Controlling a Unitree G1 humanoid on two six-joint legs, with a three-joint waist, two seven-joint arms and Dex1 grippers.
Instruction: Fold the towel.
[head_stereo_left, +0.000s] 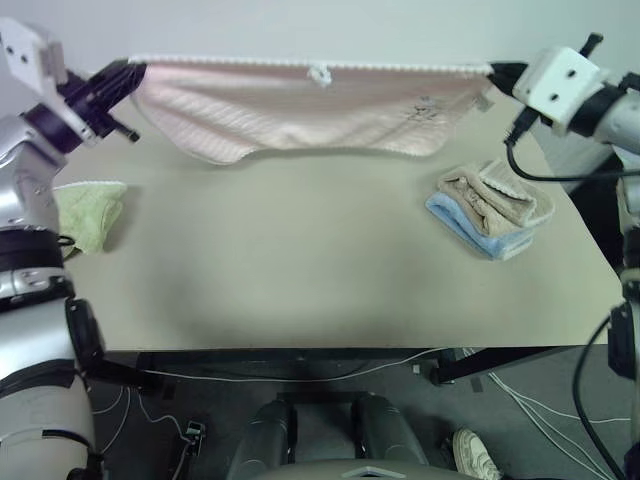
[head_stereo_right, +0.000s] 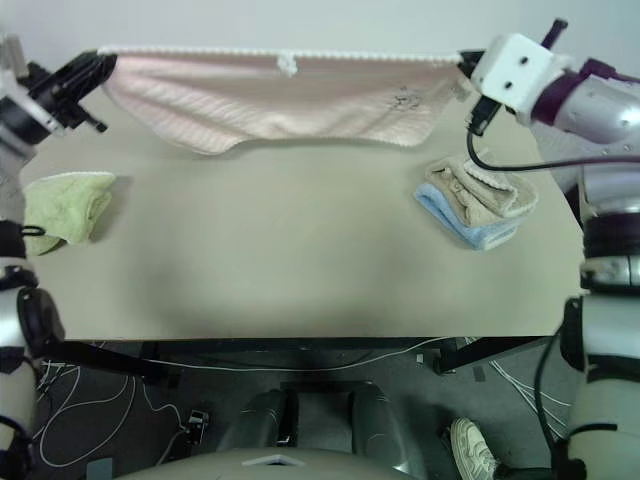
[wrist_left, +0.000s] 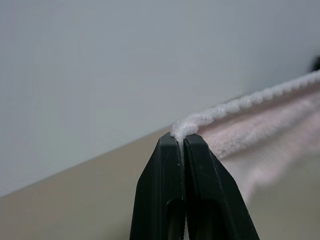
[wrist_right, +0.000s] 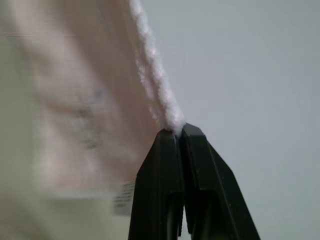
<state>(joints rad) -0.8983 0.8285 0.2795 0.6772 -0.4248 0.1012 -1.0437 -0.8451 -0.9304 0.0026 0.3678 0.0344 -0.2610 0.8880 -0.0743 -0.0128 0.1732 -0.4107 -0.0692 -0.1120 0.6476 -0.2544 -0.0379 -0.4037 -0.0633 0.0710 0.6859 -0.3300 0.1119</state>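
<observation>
Pink towel (head_stereo_left: 300, 110) hangs stretched above the tabletop's (head_stereo_left: 300, 270) far edge, its corners clamped in the left gripper (wrist_left: 182, 142) and right gripper (wrist_right: 179, 132).

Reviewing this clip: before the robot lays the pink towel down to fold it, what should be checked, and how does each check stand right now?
1. Left gripper shut on a corner of the towel: ok.
2. Right gripper shut on the opposite corner: ok.
3. Top edge stretched straight between the grippers: ok, with one small bunched spot near the middle.
4. Towel hanging clear of the table: cannot tell; its lower edge sags low on the left.
5. Landing area in front free of the green towel and the folded beige and blue towels: ok, both lie off to the sides.
</observation>
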